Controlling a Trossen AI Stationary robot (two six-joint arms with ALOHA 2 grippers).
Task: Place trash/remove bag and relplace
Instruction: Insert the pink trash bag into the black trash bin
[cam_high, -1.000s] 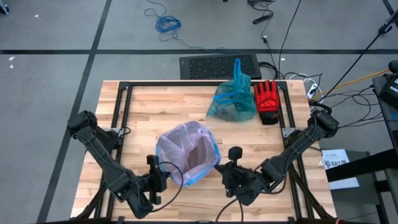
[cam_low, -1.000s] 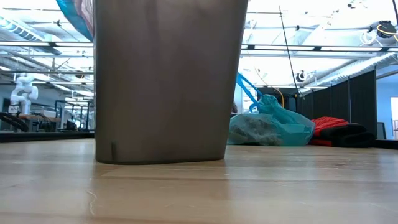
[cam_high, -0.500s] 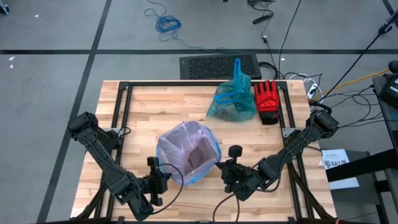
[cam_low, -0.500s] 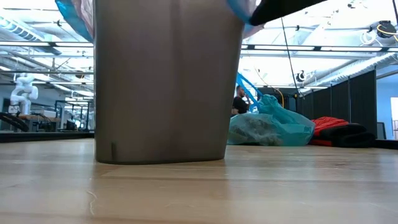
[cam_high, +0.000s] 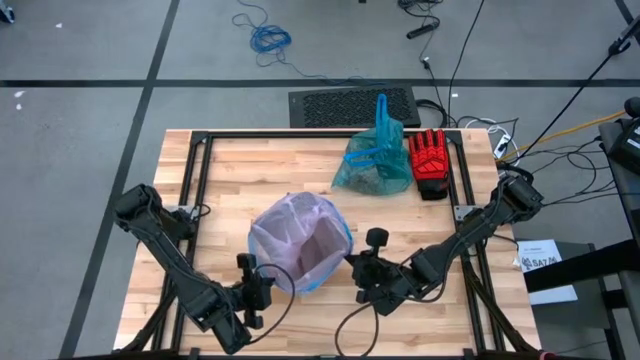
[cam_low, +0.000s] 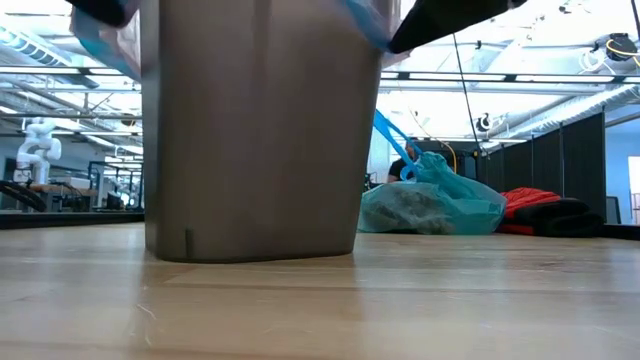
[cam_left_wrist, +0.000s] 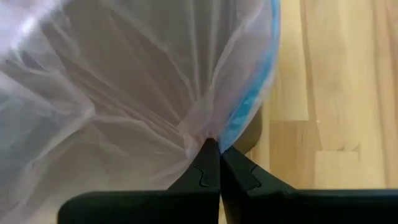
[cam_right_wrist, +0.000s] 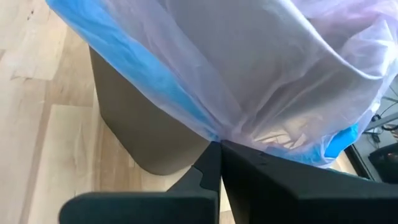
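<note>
We are at the replace step: the full teal bag (cam_high: 375, 160) already sits tied off near the far edge of the surface (cam_high: 230, 170), touching the red glove (cam_high: 428, 162), well apart from the bin (cam_low: 250, 130). What it holds looks like dark grey-green trash, though we cannot make out single pieces through the plastic.

The left tool (cam_left_wrist: 213, 149) has its fingers pressed together, pinching the pink liner (cam_high: 298, 240) at its blue-edged rim on the bin's near-left side. The right tool (cam_right_wrist: 216, 146) is likewise closed on the liner's rim, on the bin's right side. The low view shows the liner's hem hanging just past the bin's top on both sides (not far down the wall).

Next, we judge, both tools must draw the rim outward and down over the bin's lip evenly, without tearing the thin film or tipping the bin.
</note>
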